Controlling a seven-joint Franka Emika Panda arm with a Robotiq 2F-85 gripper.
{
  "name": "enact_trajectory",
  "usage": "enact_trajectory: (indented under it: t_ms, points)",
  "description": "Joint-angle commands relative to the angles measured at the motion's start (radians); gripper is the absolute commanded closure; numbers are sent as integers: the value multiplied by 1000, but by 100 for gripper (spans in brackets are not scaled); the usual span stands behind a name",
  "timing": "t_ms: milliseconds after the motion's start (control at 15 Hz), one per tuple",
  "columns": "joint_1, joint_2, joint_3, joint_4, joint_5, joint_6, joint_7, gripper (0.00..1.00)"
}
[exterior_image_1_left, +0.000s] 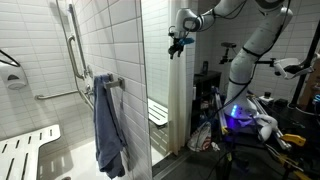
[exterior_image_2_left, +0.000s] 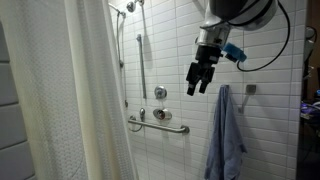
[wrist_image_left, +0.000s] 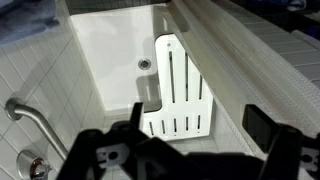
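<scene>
1. The tiled wall (exterior_image_2_left: 170, 40) fills the middle of an exterior view. The shower curtain (exterior_image_2_left: 70, 100) covers its left half, and I am not touching it.
2. The shower floor (wrist_image_left: 110, 50) lies under me at the upper left of the wrist view.
3. The blue towel (exterior_image_2_left: 225, 135) hangs at lower right, just below my hand and apart from it.
4. The slatted seat (wrist_image_left: 180, 95) sits mid-frame in the wrist view.
5. The grab bar (exterior_image_2_left: 160, 125) runs across the lower centre.
6. My gripper (exterior_image_2_left: 197, 88) hovers right of centre, jaws spread wide and empty. I have grasped nothing yet, so all the handling is left.
</scene>
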Motion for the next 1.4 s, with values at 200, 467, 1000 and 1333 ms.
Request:
enact_trajectory:
  t_ms: [200,467,1000,1333]
  points:
    - [42,117,0,48,33,178,-98,0]
    - [107,227,-18,120,131,272,-234,0]
    - [116,347,26,261,341,241,-500,0]
    - [97,394,57,326,436,211,-620,0]
